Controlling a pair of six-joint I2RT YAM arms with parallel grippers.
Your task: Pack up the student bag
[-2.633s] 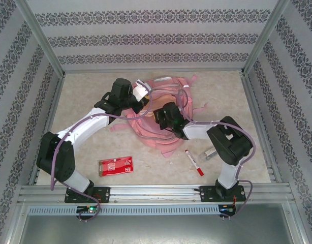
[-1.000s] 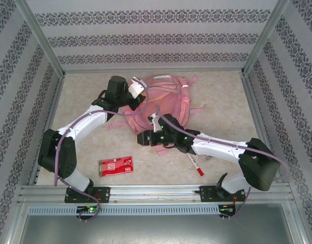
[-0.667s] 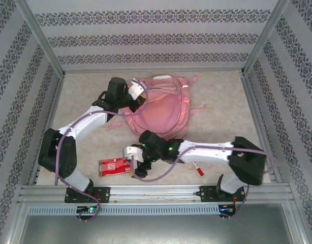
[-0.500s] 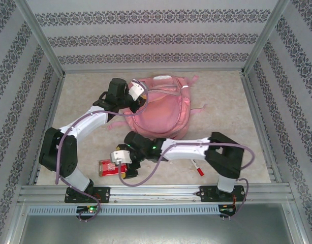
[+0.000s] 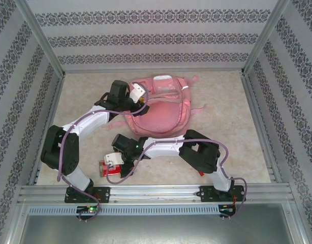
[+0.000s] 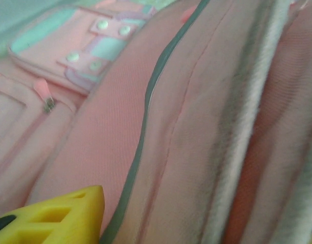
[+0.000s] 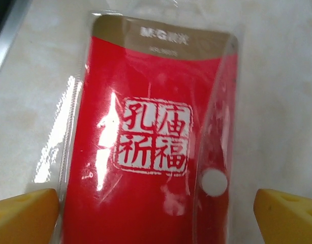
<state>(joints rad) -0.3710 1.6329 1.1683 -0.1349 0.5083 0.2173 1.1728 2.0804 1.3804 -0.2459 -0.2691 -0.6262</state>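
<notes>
— So, spotted the student bag?
— Yes. Big and pink, lying flat on the worktop, close to the far edge, about midway between the left and right edges. Front side up, with pockets and thin silver strips showing.
— And at the bag's left far corner?
— Just the left gripper, right up against the pink cloth. Seen close up, one yellow finger low on the left, a tiny bit of the other at the right corner. Standing apart, with folds of bag cloth in between. Can't tell whether pinching any of it.
— Anything nearer the front?
— A marker, mostly hidden under the right arm, and a red packet, flat on the worktop by the near edge, toward the left near corner, well apart from the bag. Wrapped in shiny clear plastic, with a white stamp of red signs and a brown band at one end.
— And the right gripper?
— Reaching across from the right side, low over the packet. Spread very wide, one yellow fingertip on each side of the packet, not squeezing.
</notes>
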